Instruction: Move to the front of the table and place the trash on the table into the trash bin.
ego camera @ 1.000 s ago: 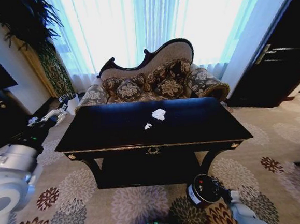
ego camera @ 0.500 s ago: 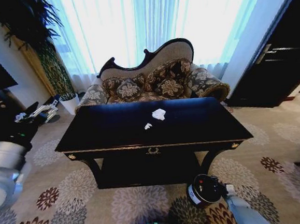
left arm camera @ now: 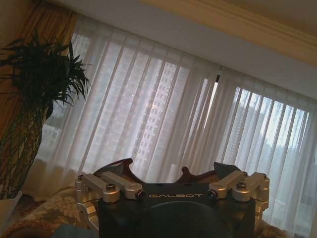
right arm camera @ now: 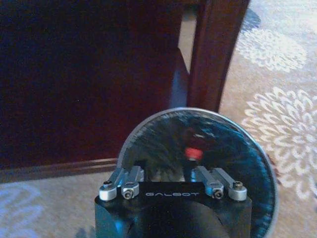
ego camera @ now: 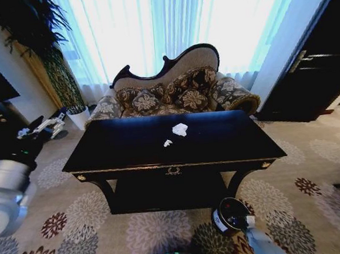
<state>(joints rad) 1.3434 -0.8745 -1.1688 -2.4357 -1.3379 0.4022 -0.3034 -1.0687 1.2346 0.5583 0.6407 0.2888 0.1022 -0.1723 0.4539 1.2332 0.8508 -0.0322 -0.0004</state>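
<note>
— Trash [ego camera: 180, 129]? Two white scraps mid-table [ego camera: 101, 150], nearer far edge.
— Trash bin [ego camera: 229, 215]? On carpet by table's front right leg, right under right gripper [right arm camera: 171, 171], fingers spread over rim.
— Left gripper [ego camera: 40, 126]? Raised off table's left end, fingers parted, well apart from scraps.

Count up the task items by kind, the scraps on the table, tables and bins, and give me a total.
White paper scraps on the table: 2, a larger scrap and a smaller scrap
Table: 1
Trash bin: 1
Total: 4
</note>
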